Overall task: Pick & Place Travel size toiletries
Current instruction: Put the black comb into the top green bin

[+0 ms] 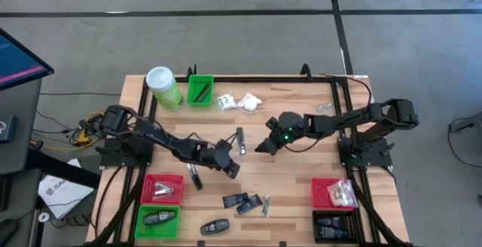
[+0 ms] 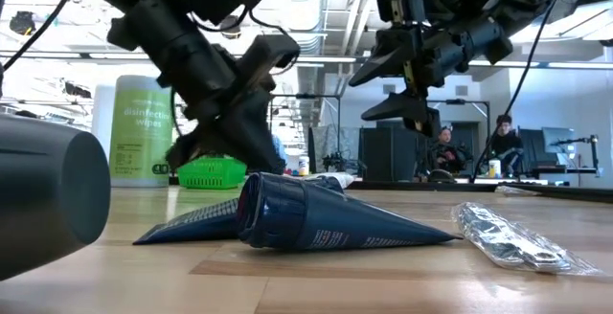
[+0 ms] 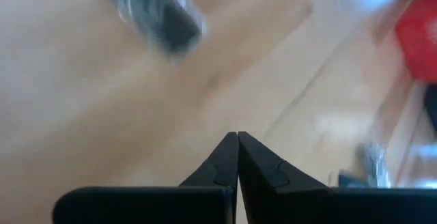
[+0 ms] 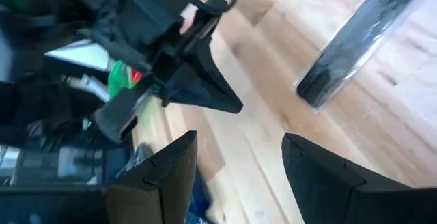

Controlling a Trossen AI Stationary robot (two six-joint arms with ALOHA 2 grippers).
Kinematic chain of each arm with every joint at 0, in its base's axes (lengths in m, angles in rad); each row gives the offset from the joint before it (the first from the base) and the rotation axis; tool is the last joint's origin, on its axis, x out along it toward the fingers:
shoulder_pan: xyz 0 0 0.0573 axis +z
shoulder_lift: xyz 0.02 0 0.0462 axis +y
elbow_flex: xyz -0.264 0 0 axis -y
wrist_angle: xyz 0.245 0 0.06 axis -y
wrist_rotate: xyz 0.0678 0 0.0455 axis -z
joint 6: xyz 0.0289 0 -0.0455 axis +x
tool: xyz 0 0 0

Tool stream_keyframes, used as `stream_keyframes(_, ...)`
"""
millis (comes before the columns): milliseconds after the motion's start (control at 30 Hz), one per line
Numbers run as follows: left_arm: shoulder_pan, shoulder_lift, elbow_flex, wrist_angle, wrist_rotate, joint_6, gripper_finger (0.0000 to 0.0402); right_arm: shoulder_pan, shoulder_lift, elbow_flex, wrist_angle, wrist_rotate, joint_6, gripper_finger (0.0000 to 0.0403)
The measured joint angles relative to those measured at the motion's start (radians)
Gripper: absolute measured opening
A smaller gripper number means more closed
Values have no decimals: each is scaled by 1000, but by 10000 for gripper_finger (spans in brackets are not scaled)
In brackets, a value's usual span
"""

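You see the left gripper pinched closed and empty above mid-table; the right gripper half open and empty, near a slim silvery packet lying between the 2. The dark blue packets lie nearer the front edge; white sachets rest beside the green bin.

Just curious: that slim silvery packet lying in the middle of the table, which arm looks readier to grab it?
Probably the right. The right gripper is open beside the silvery packet, while the left gripper is shut and sits nearer the table's front.
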Motion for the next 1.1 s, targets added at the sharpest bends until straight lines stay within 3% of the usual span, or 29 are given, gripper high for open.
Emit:
stream_keyframes(200,35,-12,0,1,0,121,1,46,18,-1,1,149,103,219)
stream_keyframes(400,137,-31,0,-34,-14,261,1,65,15,0,15,281,192,231)
stream_keyframes(700,339,-28,-8,-60,130,468,1,97,15,1,29,289,246,229)
stream_keyframes(1100,360,-5,-6,51,167,547,1,108,15,1,26,289,262,227)
